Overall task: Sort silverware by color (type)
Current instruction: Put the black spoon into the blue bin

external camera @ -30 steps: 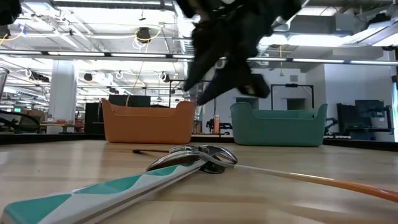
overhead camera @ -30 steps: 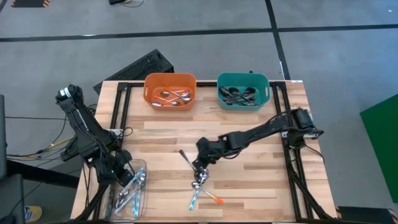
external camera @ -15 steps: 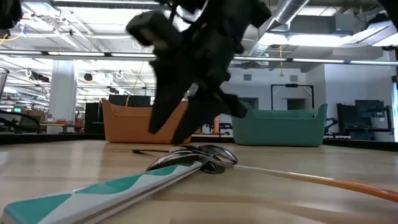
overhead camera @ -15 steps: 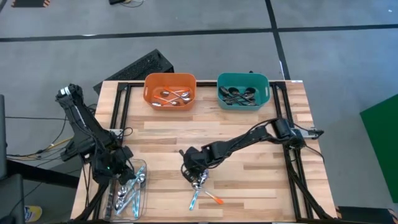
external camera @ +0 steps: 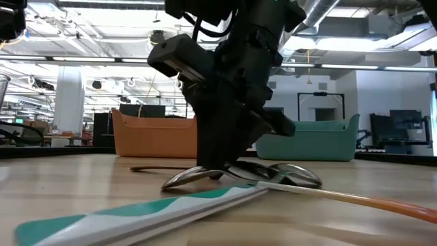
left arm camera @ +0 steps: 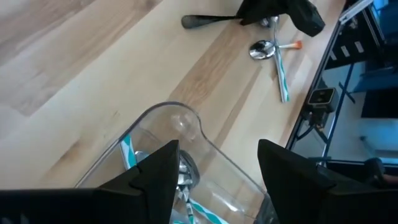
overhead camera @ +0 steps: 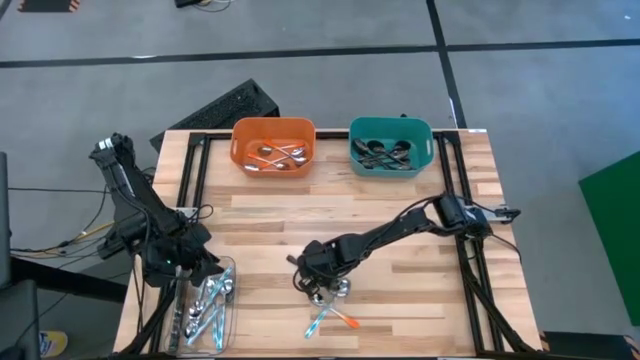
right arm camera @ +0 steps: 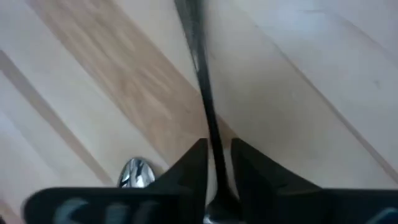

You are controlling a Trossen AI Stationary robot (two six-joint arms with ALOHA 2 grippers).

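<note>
While my left gripper point(left arm camera: 214, 171) hung half open over the clear plastic tray point(overhead camera: 228, 305), my right gripper point(right arm camera: 214, 165) pinched narrowly around the thin black-handled spoon point(right arm camera: 202, 68).

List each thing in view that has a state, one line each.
Orange bin: upright, holds spoons.
Teal bin: upright, holds dark spoons.
Clear tray: on the table, holds blue-handled spoons.
Black spoon: flat on the table, between the right claw's fingers.
Blue-handled spoon: flat on the table, loose.
Orange-handled spoon: flat on the table, loose.
Left claw: open, over the clear tray.
Right claw: down at the loose spoons, around the black spoon.
</note>
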